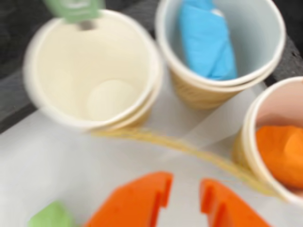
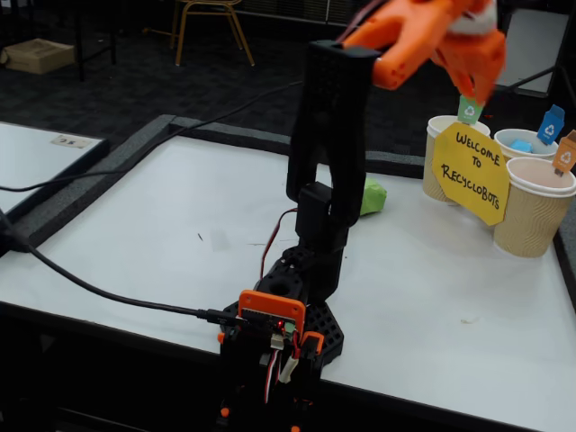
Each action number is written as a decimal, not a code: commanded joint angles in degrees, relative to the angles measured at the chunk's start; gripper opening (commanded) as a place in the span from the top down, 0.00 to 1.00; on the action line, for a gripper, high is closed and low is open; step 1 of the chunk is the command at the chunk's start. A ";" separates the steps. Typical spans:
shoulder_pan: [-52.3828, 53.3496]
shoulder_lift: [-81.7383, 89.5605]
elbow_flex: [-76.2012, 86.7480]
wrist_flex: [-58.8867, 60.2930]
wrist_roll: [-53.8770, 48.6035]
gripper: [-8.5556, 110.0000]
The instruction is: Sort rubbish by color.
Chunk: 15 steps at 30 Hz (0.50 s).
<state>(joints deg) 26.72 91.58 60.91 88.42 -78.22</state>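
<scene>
- Wrist view, gripper: two orange fingers are entering from the bottom edge, spread apart, with bare white table showing between them; nothing is being gripped.
- Wrist view, green-tagged cup: sitting up and to the left of the gripper, holding nothing, its bottom showing bare. I am taking this as the landmark for the entries below.
- Wrist view, blue wad: lying inside the cup to the right of the green-tagged cup, long axis running roughly up-down in the picture.
- Wrist view, orange wad: lying inside the cup at the right edge, right and below the green-tagged cup.
- Wrist view, green wad: lying loose on the table well below the green-tagged cup, left of the gripper's left finger at the bottom edge; blur is hiding its shape.
- Fixed view, gripper: hanging high above the green-tagged cup, finger gap not readable here.
- Fixed view, green wad: resting on the table left of the green-tagged cup, partly hidden behind the arm. The yellow sign is leaning against the cups.
- Judgement: the coming move is turning on the green wad sitting back toward the arm's base, behind and beside the fingers.
</scene>
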 commanded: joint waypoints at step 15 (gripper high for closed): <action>-6.86 32.87 11.07 6.33 25.75 0.93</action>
<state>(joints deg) 21.27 115.40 69.43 94.66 -56.43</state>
